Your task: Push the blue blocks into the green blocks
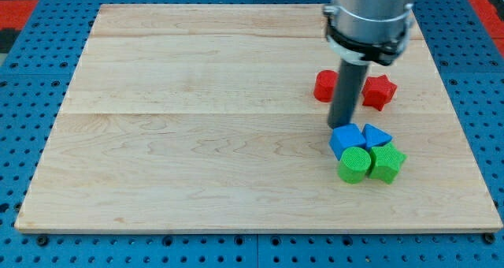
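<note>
A pale wooden board (197,142) lies on a blue pegboard (31,63), and the arm (370,16) hangs over its right half. My tip (342,125) touches the top edge of the blue cube (345,139), with a blue triangle (376,135) just right of it. Both blues press against the green cylinder (354,165) and green block (387,162) below, while two red blocks (325,86) (379,91) sit above, flanking the rod.

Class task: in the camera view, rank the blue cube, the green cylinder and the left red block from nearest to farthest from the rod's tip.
From my tip:
1. Blue cube, just below it towards the view's bottom, about touching.
2. Green cylinder, further down, against the blue cube.
3. Left red block, up towards the view's top, partly behind the rod.
</note>
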